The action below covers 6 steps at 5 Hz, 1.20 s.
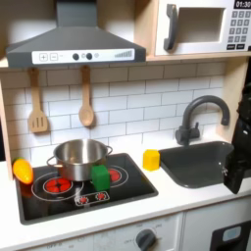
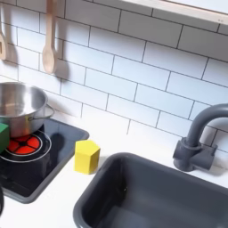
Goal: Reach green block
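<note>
On the black stovetop point(image 1: 78, 201) in the first exterior view, the green block point(image 1: 101, 177) stands upright at the front of the steel pot point(image 1: 80, 155), touching or just beside its lower wall at about the pot's five o'clock. It sits between the two red burner rings, near the stovetop's middle. In the second exterior view only a sliver of the green block point(image 2: 4, 135) shows at the frame's nine o'clock edge, beside the steel pot point(image 2: 20, 105) and above a red burner ring point(image 2: 22, 142).

The claw point(image 1: 236, 173) is a dark shape at the first exterior view's three o'clock edge, hanging over the far side of the dark sink point(image 1: 201, 162). The green block lies well apart from it, off toward the claw's nine o'clock, with the sink basin and the yellow block point(image 1: 151, 159) between them. The claw is cut off by the frame and too dark to read, so I cannot tell whether its jaws are spread or closed; nothing is visibly in it.

A yellow-orange rounded object point(image 1: 22, 171) rests at the stovetop's nine o'clock edge. The white worktop point(image 1: 167, 201) carries the yellow block, which in the second exterior view point(image 2: 86, 156) stands just between stovetop and sink point(image 2: 134, 200).
</note>
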{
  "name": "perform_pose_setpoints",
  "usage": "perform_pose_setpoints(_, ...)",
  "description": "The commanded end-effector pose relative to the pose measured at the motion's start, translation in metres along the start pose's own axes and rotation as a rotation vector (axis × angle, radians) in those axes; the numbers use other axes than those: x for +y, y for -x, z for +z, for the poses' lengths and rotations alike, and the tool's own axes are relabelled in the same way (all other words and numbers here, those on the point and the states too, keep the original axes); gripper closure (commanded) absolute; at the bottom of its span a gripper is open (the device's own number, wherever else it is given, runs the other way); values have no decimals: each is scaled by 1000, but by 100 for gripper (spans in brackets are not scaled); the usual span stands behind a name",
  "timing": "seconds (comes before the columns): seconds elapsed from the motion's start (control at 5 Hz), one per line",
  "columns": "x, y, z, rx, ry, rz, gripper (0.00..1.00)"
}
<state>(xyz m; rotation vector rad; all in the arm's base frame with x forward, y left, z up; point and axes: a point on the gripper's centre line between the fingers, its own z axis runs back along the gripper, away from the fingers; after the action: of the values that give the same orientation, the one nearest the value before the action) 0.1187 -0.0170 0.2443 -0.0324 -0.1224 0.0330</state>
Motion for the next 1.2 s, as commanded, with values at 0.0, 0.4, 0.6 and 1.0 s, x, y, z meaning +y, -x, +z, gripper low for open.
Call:
perform_pose_setpoints(0.0,0,0,0,2,0,0,0)
perform_pose_setpoints(0.4,9,-16,-8,8,-28,21,0)
perform_pose_setpoints(0.6,19,-27,-14,13,-43,34,0)
perform_pose_setpoints(1.0,40,-42,-17,-10,-75,45,0)
